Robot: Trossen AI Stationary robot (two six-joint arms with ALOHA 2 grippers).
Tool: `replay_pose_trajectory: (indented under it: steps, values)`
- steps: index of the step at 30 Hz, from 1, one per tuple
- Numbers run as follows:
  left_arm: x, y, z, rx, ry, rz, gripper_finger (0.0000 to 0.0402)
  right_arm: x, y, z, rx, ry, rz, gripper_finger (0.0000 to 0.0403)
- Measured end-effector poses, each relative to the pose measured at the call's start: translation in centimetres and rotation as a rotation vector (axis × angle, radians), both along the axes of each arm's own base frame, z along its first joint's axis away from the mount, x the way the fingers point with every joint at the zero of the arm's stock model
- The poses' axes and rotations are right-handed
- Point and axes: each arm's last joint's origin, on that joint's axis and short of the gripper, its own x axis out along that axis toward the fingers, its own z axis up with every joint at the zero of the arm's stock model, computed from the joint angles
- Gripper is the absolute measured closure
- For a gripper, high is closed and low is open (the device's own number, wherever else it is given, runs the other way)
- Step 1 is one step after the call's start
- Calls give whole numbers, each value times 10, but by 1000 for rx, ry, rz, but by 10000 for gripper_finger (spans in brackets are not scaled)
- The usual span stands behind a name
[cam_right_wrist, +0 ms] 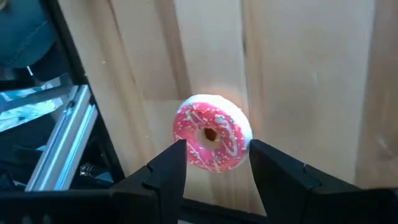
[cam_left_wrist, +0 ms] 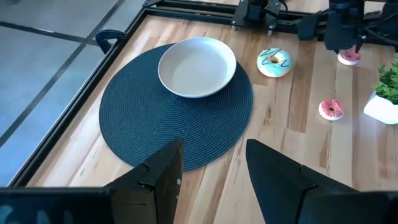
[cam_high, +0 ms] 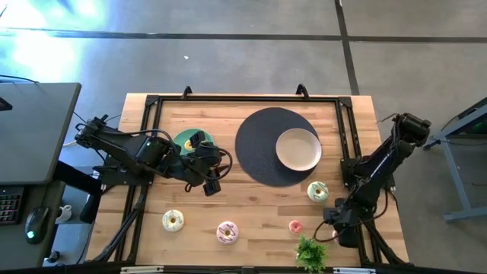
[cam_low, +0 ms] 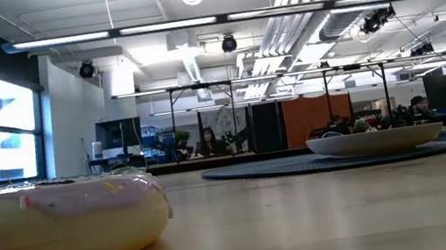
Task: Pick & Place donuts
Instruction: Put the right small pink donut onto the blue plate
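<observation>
My right gripper (cam_right_wrist: 217,154) is near the table's right near corner (cam_high: 333,218), part open over a small red-pink donut (cam_right_wrist: 212,140); the arm hides the donut in the high view. My left gripper (cam_left_wrist: 214,152) is open and empty above the table's middle left (cam_high: 211,185). A pale green iced donut (cam_high: 318,191), a small red-pink donut (cam_high: 295,226), a pink iced donut (cam_high: 227,232) and a white iced donut (cam_high: 173,221) lie flat on the table. A white bowl (cam_high: 297,148) sits on a dark round mat (cam_high: 255,148). My right gripper is poised over the small red-pink donut with its two fingers parted. The fingers come from above, pointing down. The donut lies with its iced face up, slightly tilted; whether it is clear of the table, I cannot tell. It also shows below that gripper in the left wrist view (cam_left_wrist: 348,57).
A leafy green sprig (cam_high: 310,253) stands at the near edge beside my right arm. A green dish (cam_high: 185,140) with something yellow lies partly under my left arm. A black frame (cam_high: 243,97) runs along the table's edges. Bare wood lies between the mat and the near donuts.
</observation>
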Motion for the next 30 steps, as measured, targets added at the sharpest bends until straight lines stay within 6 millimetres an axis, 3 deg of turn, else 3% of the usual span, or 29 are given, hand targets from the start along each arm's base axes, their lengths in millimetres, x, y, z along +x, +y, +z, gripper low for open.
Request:
replay_pose_trajectory:
  steps: [9, 21, 30]
  values:
    - [0, 0, 0, 0, 0, 0, 229, -3, 0, -1, -82, -101, -31, 234]
    - [0, 0, 0, 0, 0, 0, 229, -8, 3, -1, -44, -40, 31, 304]
    - [0, 0, 0, 0, -1, 0, 229, -7, 13, -15, -93, -87, 12, 306]
